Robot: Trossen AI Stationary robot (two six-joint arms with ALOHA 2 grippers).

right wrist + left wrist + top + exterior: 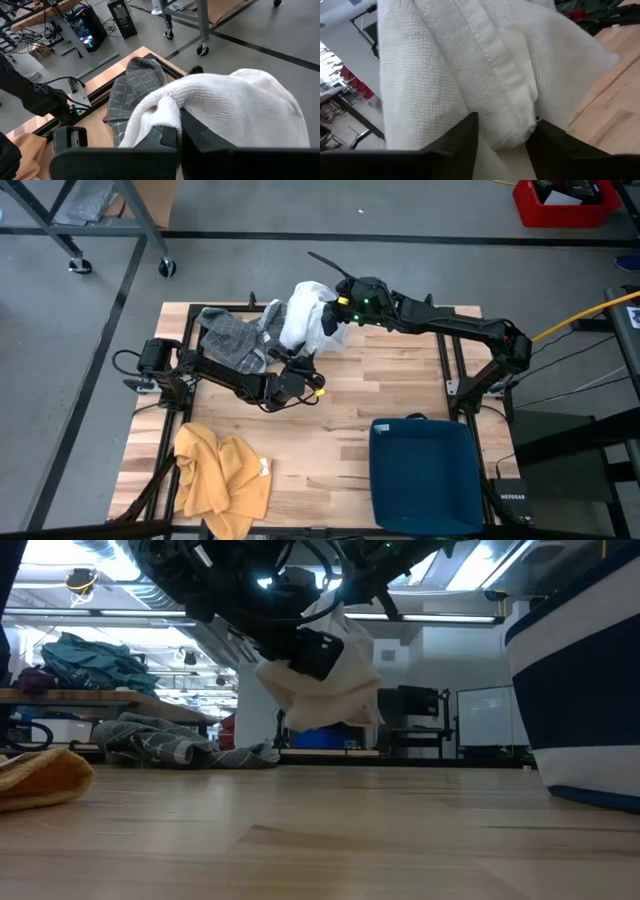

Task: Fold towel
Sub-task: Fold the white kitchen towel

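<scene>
1. Towel (308, 315), white, hangs bunched in the air above the far middle of the wooden table (380, 385), held between both arms; most of its shape is lost in folds.
2. Right gripper (179, 131) has its fingers pressed together, pinching the towel's upper edge; the cloth drapes over them and hides their tips.
3. Left gripper (502, 134) sits at the towel's lower edge with cloth between its spread fingers; whether they grip it cannot be told.
4. Grey checked cloth (232, 335) lies crumpled at the far left, partly behind the left arm.
5. Yellow cloth (220, 480) is cut off by the near edge.
6. Blue bin (425, 475) sits near right; the word beside it is too small to read.
</scene>
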